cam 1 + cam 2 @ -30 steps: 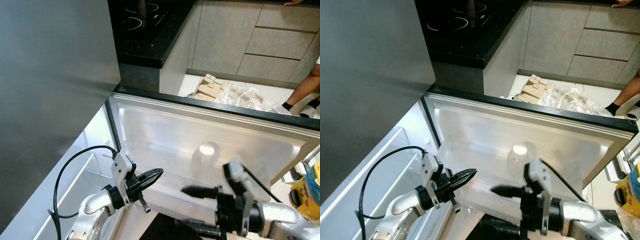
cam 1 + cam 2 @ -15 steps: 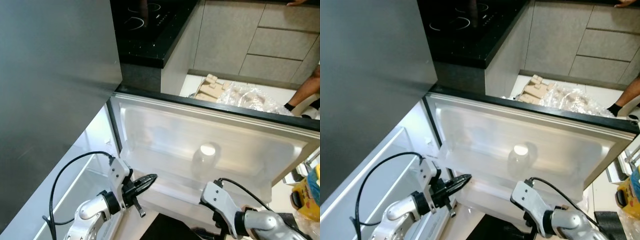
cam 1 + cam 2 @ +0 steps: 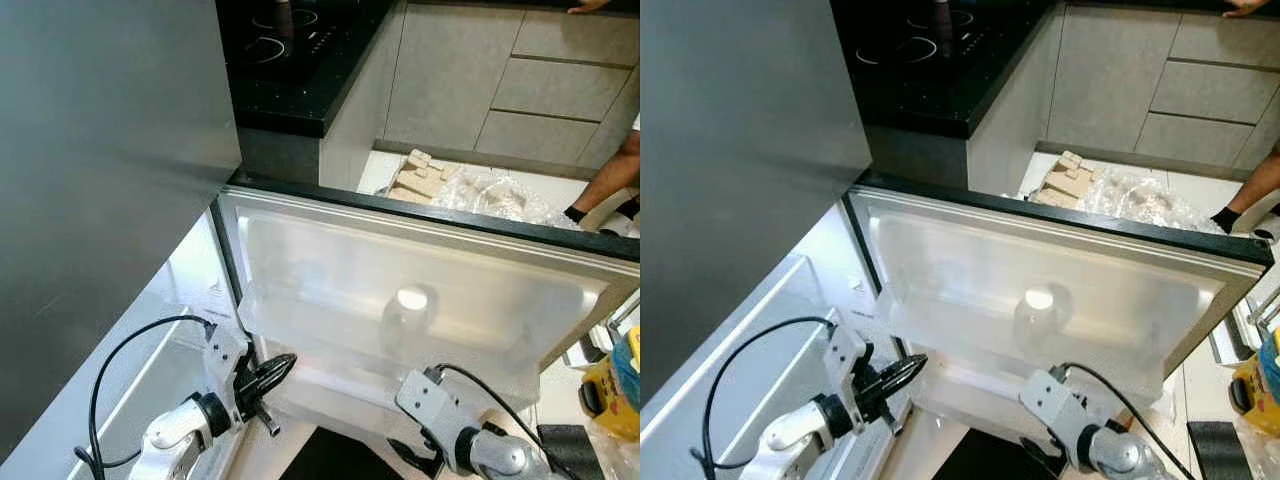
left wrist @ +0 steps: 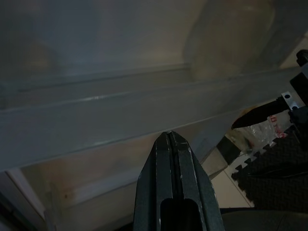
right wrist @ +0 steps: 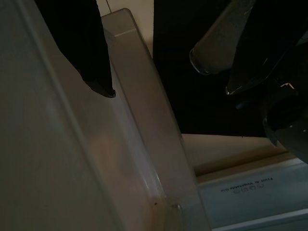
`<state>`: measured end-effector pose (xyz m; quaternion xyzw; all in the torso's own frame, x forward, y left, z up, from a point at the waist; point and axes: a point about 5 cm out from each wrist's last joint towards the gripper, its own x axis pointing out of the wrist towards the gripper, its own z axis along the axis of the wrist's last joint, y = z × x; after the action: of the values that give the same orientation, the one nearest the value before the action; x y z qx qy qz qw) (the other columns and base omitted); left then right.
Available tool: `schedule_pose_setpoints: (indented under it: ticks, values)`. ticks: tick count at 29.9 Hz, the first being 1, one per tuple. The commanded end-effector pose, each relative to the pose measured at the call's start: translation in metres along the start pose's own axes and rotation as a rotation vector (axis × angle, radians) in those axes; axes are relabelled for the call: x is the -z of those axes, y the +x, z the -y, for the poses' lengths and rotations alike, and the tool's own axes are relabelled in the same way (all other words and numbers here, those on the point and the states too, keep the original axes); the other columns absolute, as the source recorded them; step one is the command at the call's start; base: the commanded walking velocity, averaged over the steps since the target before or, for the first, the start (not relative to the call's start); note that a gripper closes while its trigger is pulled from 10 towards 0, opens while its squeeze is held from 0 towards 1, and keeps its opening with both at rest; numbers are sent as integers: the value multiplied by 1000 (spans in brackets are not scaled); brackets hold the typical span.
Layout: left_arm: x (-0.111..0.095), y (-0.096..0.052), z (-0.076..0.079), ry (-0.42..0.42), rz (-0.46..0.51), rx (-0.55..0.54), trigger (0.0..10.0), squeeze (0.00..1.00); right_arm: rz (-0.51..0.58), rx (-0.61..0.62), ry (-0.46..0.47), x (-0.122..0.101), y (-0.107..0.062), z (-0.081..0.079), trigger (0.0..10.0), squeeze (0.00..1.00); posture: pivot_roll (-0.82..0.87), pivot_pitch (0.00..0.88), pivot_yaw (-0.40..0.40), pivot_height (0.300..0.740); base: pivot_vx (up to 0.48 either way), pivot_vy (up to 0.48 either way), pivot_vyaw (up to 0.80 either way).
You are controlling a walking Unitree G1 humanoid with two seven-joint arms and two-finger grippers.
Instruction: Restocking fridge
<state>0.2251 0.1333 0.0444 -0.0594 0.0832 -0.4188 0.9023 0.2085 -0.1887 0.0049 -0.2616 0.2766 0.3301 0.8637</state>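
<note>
A clear bottle with a white cap stands upright in the translucent shelf of the open fridge door. My left gripper hangs shut and empty just left of that shelf's near corner; in the left wrist view its joined fingertips point at the shelf wall, with the bottle blurred behind it. My right wrist sits low, below the shelf. In the right wrist view my right gripper is open and empty beside the shelf's edge.
A black hob counter and grey cabinets lie beyond the door. Cardboard pieces and plastic wrap lie on the floor near a person's leg. A yellow package is at the right, a dark mat below.
My right arm has dropped and drawn back from the shelf, its open gripper still in sight low in the head views. My left gripper has lowered a little. The bottle stays in the door shelf.
</note>
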Motion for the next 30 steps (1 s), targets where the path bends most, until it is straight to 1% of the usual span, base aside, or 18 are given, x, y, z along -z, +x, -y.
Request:
schedule_pose_setpoints:
  ticks: [1, 5, 8, 13, 16, 21, 25, 30]
  values:
    - [6, -5, -1, -2, -19, -18, 10000, 0, 38, 15, 5, -2, -1, 0, 10000, 0, -147, 86, 46, 740, 0, 0, 0]
    - [10, -6, -2, -5, -30, -34, 10000, 0, 160, 28, 66, -14, -3, 1, 10000, 0, -149, 87, 46, 740, 0, 0, 0]
    - [10, -6, -3, -13, -27, -48, 10000, 0, 208, 36, 92, -20, -4, 3, 10000, 0, -151, 88, 45, 740, 0, 0, 0]
    - [9, -5, -4, -13, -20, -48, 10000, 0, 208, 51, 99, -18, -2, 3, 10000, 0, -151, 84, 46, 740, 0, 0, 0]
    - [7, -3, -4, -12, -15, -52, 10000, 0, 217, 62, 108, -18, -1, 3, 10000, 0, -150, 80, 47, 740, -286, 0, 0]
    - [7, -3, -5, -13, -11, -57, 10000, 0, 224, 65, 119, -18, 1, 1, 10000, 0, -148, 76, 45, 740, -383, 0, 0]
    - [8, -3, -5, -13, -10, -62, 10000, 0, 234, 56, 120, -18, 2, -2, 10000, 0, -148, 71, 45, 740, -480, 0, 0]
    - [9, -4, -5, -15, -13, -62, 10000, 0, 234, 55, 119, -17, 2, -3, 10000, 0, -149, 67, 45, 740, -480, 0, 0]
